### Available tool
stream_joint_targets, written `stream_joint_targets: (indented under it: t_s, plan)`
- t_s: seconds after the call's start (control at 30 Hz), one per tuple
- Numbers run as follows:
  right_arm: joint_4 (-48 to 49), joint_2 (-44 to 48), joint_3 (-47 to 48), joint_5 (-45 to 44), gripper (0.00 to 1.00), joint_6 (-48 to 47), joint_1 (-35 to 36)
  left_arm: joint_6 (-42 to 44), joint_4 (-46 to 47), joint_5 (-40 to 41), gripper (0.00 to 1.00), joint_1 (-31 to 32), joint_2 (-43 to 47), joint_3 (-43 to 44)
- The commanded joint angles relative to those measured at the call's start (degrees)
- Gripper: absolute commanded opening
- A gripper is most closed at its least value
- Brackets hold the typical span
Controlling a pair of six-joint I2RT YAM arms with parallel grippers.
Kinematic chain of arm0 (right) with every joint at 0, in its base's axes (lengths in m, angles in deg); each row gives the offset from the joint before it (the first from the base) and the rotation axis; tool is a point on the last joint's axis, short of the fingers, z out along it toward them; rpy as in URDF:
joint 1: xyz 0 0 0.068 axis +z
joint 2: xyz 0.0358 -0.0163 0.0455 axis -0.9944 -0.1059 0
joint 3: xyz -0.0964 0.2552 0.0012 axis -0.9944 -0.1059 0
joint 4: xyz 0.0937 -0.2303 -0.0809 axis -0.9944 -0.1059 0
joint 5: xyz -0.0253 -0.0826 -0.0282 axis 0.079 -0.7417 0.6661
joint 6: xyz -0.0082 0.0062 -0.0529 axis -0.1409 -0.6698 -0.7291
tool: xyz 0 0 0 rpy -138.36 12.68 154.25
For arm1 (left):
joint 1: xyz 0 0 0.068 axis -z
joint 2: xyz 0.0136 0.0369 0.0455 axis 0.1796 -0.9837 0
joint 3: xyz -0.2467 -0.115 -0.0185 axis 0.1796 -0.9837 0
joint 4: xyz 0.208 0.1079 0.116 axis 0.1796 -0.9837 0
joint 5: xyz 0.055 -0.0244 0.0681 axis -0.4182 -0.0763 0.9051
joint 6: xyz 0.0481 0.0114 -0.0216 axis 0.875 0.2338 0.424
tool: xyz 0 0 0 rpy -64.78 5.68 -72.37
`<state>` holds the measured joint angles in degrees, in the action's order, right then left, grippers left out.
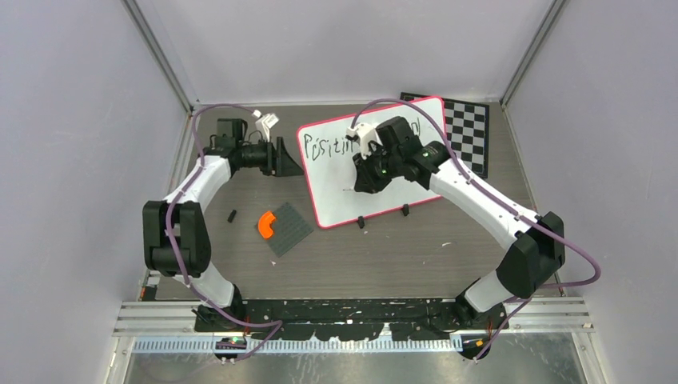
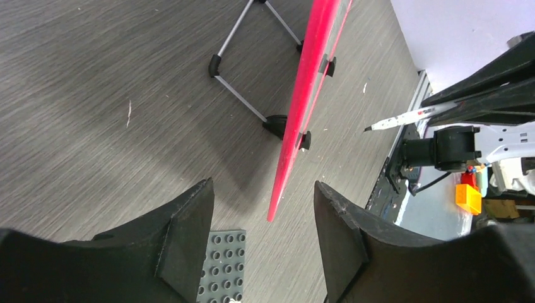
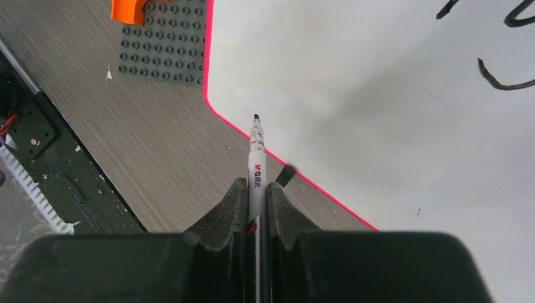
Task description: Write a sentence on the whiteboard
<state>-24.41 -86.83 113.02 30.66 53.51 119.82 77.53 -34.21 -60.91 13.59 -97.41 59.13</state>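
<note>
While the top view shows the whiteboard (image 1: 344, 196) standing mid-table with the sentence (image 1: 329, 149) across its upper part, only the left wrist view reveals the wire stand (image 2: 240, 95) behind it. The right gripper (image 3: 257, 189) is clamped on a marker (image 3: 257, 158), whose tip sits clear of the board. The left gripper (image 2: 262, 192) gapes wide, holding nothing. The right arm hides the later letters.

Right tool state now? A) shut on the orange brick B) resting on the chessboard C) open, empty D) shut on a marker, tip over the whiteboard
D: the right tool is shut on the marker, whose tip sits over the whiteboard just inside its red rim.
</note>
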Motion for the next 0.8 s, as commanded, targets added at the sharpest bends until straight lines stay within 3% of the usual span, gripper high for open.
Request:
stream_joint_targets:
  t_s: [0.0,0.2,0.5,0.77]
  plan:
    - [8.39,1.31,-2.63,-3.02,0.00,0.89,1.83,-4.26,8.60,-1.54,0.60,0.33,1.24,-1.24]
    - [11.66,1.59,-5.92,-9.98,0.00,0.28,2.47,-5.41,10.38,-1.28,0.56,1.73,0.26,-1.58]
    - [10.74,3.84,-8.28,-11.10,0.00,-0.09,2.48,-6.01,11.52,-0.66,0.53,5.07,-1.13,-1.80]
    - [12.19,1.74,-4.83,-9.70,0.00,2.21,2.43,-11.13,16.68,-1.37,0.32,6.73,-3.70,-1.61]
